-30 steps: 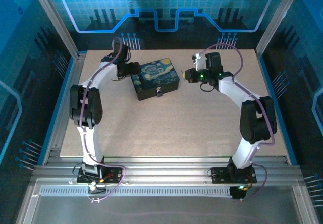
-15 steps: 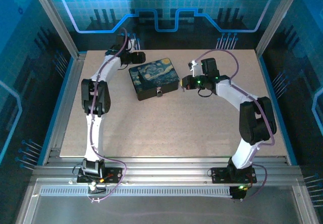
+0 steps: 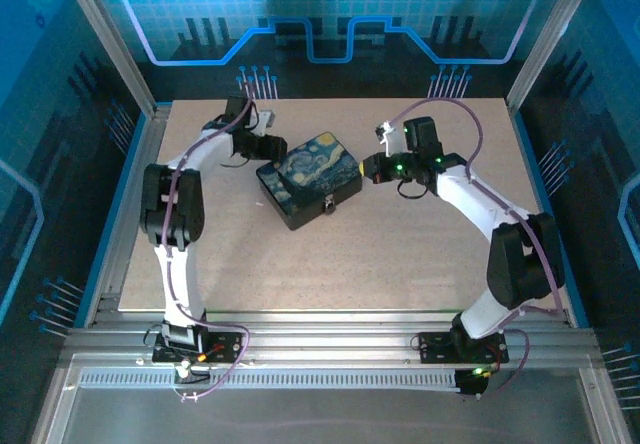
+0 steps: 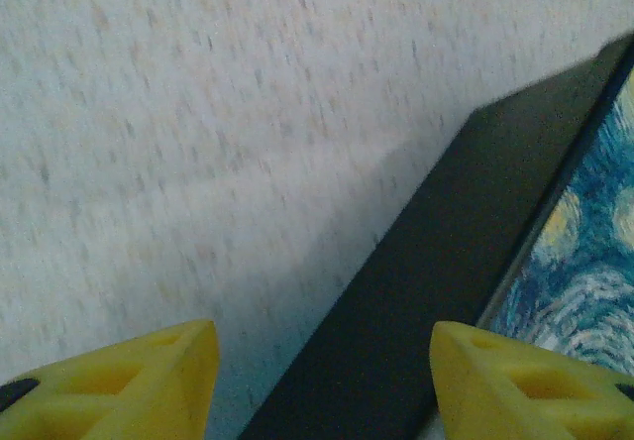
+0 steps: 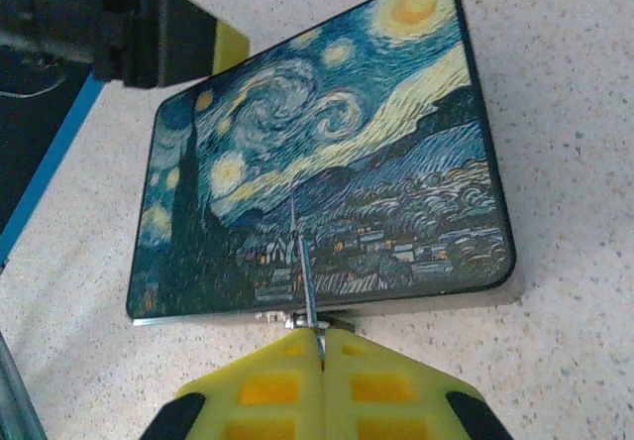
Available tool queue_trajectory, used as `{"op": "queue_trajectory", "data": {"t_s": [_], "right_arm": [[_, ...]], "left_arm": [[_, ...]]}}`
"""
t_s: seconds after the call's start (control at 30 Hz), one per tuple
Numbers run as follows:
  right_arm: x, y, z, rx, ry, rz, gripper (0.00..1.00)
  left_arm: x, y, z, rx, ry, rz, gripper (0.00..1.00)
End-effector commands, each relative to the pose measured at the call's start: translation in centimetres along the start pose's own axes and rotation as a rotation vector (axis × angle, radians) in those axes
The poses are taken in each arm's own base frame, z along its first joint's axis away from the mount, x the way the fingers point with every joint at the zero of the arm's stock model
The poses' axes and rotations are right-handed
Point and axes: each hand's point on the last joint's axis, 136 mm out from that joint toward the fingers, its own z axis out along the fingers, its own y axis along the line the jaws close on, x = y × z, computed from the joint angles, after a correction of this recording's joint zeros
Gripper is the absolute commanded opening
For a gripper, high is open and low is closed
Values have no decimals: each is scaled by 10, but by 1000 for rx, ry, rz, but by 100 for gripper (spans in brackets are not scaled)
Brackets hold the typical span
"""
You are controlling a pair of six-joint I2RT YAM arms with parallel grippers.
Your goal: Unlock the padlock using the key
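**A:** Where's the lock?

**B:** The small silver padlock [image 3: 328, 205] hangs on the near-right side wall of the flat black box with the swirling blue-and-yellow painted lid [image 3: 310, 176]. The box sits toward the far middle of the speckled beige table [image 3: 400, 254], between the two arms. From the right wrist I see only a bit of the padlock's metal [image 5: 297, 316] at the box edge.

**A:** And the key?

**B:** The thin silver metal key [image 5: 300, 257] is pinched in the right gripper [image 5: 319, 339], whose yellow fingers are pressed together on it. The blade points out over the lid, just above the padlock. It doesn't look seated in the keyhole.

**A:** What about the left gripper [image 3: 272, 147]?

**B:** It's spread wide at the box's far-left side, with the black wall between its fingers [image 4: 139, 381]. I can't tell whether they touch it.

**A:** So how far along is it?

**B:** I'd say the key is in hand but not yet lined up with the lock. Inserting it, turning it and freeing the shackle are all left.
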Motion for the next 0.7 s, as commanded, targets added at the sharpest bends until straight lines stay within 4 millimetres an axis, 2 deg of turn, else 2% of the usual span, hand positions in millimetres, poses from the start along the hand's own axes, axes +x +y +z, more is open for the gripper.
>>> {"op": "queue_trajectory", "data": {"t_s": [0.0, 0.07, 0.17, 0.23, 0.3, 0.4, 0.43, 0.53, 0.67], "right_arm": [[10, 7, -15, -4, 7, -18, 0], [15, 6, -20, -2, 7, -16, 0], [22, -4, -30, 15, 8, 8, 0], [28, -13, -37, 27, 11, 40, 0], [35, -26, -44, 59, 15, 77, 0], [50, -46, -55, 109, 26, 152, 0], [56, -52, -58, 125, 30, 174, 0], [75, -74, -67, 188, 43, 259, 0], [88, -95, -74, 237, 47, 343, 0]], "left_arm": [[53, -6, -3, -82, 121, 48, 59], [57, -9, -11, -121, 121, 73, 64], [36, -20, -35, -164, 67, 135, 66], [16, -42, -56, -151, 12, 212, 67], [1, -73, -76, -142, -28, 323, 68], [0, -109, -96, -189, 10, 366, 70], [1, -121, -101, -196, 25, 330, 69], [27, -158, -109, -228, 82, 137, 69], [77, -190, -99, -359, 105, -38, 69]]}}
